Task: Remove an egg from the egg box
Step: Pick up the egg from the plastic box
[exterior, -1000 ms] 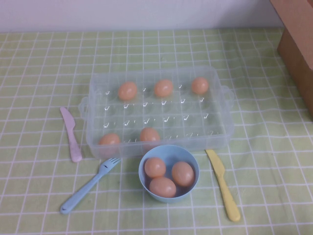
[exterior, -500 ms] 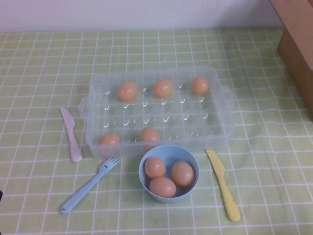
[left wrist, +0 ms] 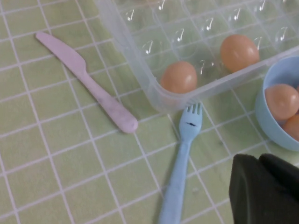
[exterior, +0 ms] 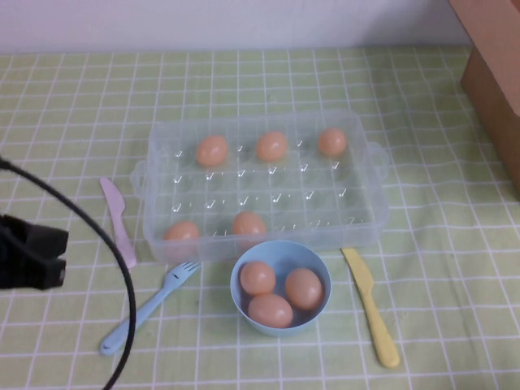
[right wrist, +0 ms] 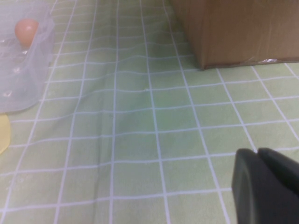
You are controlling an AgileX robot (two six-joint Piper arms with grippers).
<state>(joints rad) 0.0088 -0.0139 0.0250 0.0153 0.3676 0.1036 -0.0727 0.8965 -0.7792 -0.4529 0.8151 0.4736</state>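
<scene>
Fingers of left gripper look pressed together, holding nothing, well left of the egg box. Right gripper sits off by the cardboard box, its fingers likewise together and empty. We judge the nearest egg hugs the box wall, so a careless descent risks clipping the rim.

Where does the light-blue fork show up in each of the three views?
High view: the blue fork lies lower left, tines toward the egg box, right of the left gripper.
Left wrist view: the fork is bottom centre, tines just below the box's corner egg; the left gripper is bottom right.
Right wrist view: not in it; only the right gripper.
Shared landmark: the egg box.
</scene>
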